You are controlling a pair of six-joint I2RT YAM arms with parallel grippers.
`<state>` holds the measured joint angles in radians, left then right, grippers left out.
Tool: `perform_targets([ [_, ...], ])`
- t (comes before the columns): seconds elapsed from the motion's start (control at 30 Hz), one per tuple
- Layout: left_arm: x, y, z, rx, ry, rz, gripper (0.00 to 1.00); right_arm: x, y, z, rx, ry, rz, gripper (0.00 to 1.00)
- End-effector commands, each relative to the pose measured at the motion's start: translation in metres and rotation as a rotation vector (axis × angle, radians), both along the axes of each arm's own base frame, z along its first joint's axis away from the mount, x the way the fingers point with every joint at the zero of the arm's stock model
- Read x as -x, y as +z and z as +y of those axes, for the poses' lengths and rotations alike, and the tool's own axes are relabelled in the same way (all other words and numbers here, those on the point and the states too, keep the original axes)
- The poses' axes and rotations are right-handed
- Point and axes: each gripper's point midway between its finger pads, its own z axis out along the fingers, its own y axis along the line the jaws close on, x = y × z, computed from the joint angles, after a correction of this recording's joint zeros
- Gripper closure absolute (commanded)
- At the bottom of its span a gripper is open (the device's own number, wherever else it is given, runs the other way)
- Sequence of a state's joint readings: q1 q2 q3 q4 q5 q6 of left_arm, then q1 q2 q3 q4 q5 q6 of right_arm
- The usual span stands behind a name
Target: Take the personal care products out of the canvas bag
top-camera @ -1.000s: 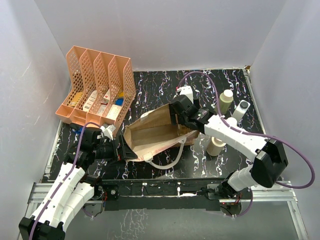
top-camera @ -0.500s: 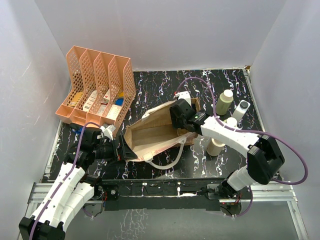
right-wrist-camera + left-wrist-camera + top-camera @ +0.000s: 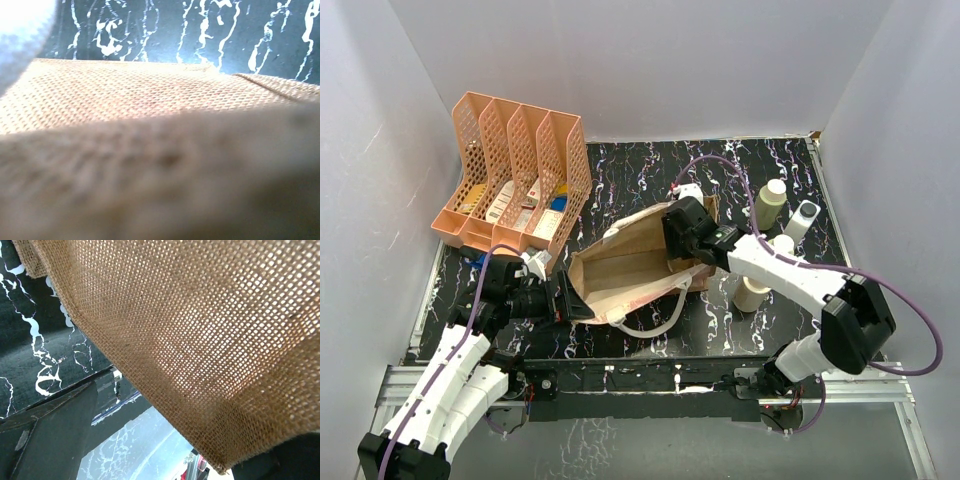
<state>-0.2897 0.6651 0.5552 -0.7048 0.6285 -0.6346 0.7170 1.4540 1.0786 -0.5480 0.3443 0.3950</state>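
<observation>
The canvas bag [image 3: 620, 262] stands in the middle of the table, its mouth open upward. My left gripper [image 3: 570, 298] is at that mouth with its jaws wide apart. One dark finger [image 3: 55, 430] shows below the bag's weave [image 3: 200, 340]. My right gripper [image 3: 677, 250] reaches over the bag's right end, where the wall hides its fingers. Blurred fabric [image 3: 150, 95] fills the lower part of the right wrist view. Outside the bag stand a beige bottle [image 3: 769, 203], a slim white-grey one [image 3: 801, 221] and another beige bottle [image 3: 753, 291]. I cannot see whether any products lie inside.
An orange mesh rack [image 3: 515, 170] with small boxes and blue items stands at the back left. The bag's white loop handle [image 3: 655, 322] lies on the marbled black table [image 3: 630, 180] toward the front edge. White walls close in on both sides.
My right gripper has sunk slightly lower and leftward onto the bag's right end. The left arm and the standing bottles have not moved.
</observation>
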Motion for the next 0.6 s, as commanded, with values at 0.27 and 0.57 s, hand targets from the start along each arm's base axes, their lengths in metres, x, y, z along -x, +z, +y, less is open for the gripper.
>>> perform_targets([
  [0.27, 0.004, -0.001, 0.005, -0.037, 0.002, 0.018, 0.03, 0.006, 0.117, 0.050, -0.542, 0.086, -0.146, 0.92],
  [0.57, 0.000, 0.005, 0.006, -0.043, 0.017, -0.005, 0.03, 0.014, 0.163, 0.056, -0.810, 0.125, -0.137, 0.92],
])
